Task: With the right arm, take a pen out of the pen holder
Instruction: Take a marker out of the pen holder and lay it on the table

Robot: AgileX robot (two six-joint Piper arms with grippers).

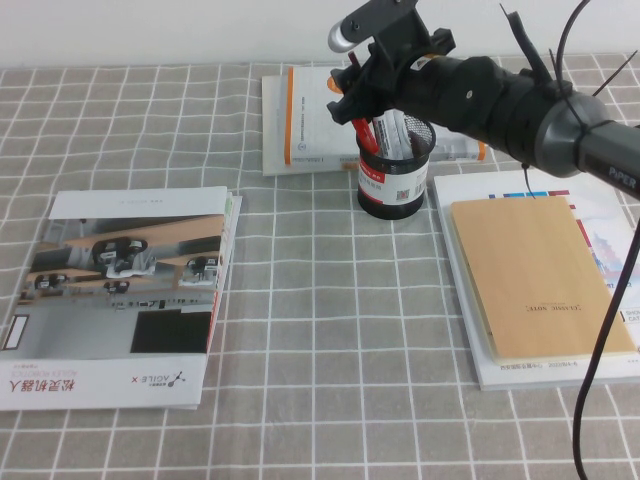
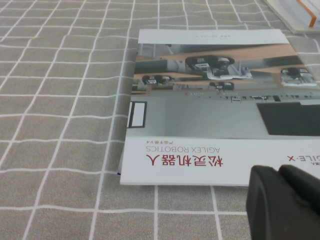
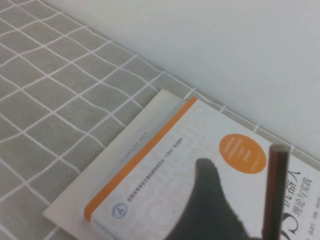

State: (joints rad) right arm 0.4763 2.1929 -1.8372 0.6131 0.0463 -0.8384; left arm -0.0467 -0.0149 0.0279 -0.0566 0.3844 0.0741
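A black mesh pen holder with a red-and-white label stands at the table's back centre. A red pen and pale pens stick out of it. My right gripper hangs directly over the holder's left rim, open, its tips below the red pen's top. In the right wrist view one dark finger shows, with the red pen upright beside it and apart from it; the other finger is hidden. My left gripper hovers low in front of a brochure, fingers pressed together, holding nothing.
The AgileX brochure lies at the left. A white book with an orange stripe lies behind the holder. A tan notebook rests on a white book at the right. Black cables hang along the right edge.
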